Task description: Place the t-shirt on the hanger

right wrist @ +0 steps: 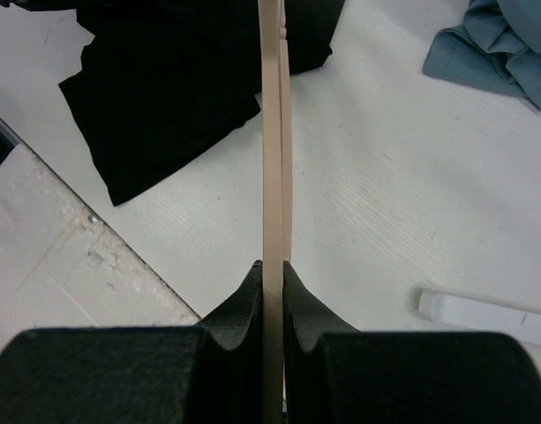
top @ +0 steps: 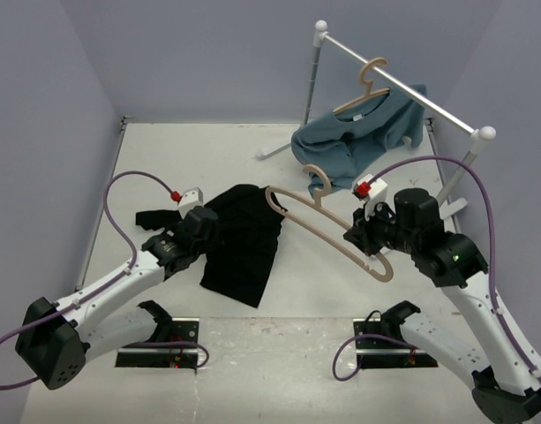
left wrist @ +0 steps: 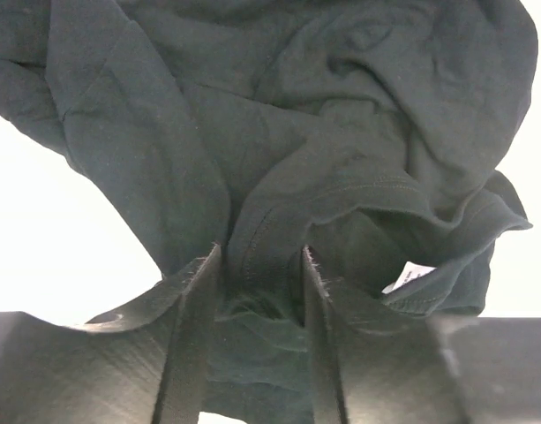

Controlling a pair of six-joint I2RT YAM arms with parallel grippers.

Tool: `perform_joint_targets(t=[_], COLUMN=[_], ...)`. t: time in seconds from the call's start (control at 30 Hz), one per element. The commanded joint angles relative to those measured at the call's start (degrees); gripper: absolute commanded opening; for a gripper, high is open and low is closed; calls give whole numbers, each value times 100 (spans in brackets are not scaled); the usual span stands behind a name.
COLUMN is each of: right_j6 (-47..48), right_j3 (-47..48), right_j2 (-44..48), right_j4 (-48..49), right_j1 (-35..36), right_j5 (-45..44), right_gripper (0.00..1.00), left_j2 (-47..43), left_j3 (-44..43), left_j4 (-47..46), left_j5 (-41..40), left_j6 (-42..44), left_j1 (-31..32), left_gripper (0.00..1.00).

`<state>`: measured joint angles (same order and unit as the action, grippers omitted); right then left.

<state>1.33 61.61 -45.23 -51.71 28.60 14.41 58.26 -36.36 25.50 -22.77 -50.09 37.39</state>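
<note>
The black t-shirt (top: 244,243) lies crumpled over the table's middle. My left gripper (top: 196,231) is closing on a fold of it; in the left wrist view the cloth (left wrist: 279,159) fills the frame and runs between my fingers (left wrist: 192,336), with a white label (left wrist: 409,276) showing. The beige wooden hanger (top: 327,228) is held above the table, its left tip over the shirt. My right gripper (top: 360,237) is shut on the hanger's right arm. In the right wrist view the hanger (right wrist: 274,132) runs edge-on straight away from the jaws toward the shirt (right wrist: 164,88).
A white clothes rail (top: 398,84) stands at the back right with a second beige hanger (top: 367,88) carrying a teal-blue shirt (top: 358,141), also seen in the right wrist view (right wrist: 495,44). The rail's foot (right wrist: 486,318) lies near my right gripper. Purple walls enclose the table.
</note>
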Motion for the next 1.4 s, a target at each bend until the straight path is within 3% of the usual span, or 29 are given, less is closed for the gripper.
perform_joint_targets(t=[0.0,0.13,0.17,0.2,0.33,0.6,1.0,1.37], right_j6=[95,471,701,837,1877,2829,3064,3013], right_j3=[117,299,343,362,381,408,272,612], right_j2=[81,76,91,99,-54,-713,-670,-1482], right_j4=[286,346,405,473,564,263,83,-75], right_j1=[32,32,32,32,85,509,568,570], right_j5=[51,501,707,988,1903,2235,1862,1794], right_gripper=[0,0,0,0,0,0,0,0], left_j2=[-230,-359,-330,-309,-312,-252,-160,-238], left_j3=[87,258,209,143,-107,-498,-684,-947], left_j4=[-290,-364,-325,-297,-142,62,154,34], left_j5=[117,176,191,199,150,101,93,411], left_j6=[-111,-77,-57,-12,134,240,438,1352], left_j1=[6,-3,-3,-3,-3,-49,-174,-232], left_gripper=[38,13,2,0,0,0,0,0])
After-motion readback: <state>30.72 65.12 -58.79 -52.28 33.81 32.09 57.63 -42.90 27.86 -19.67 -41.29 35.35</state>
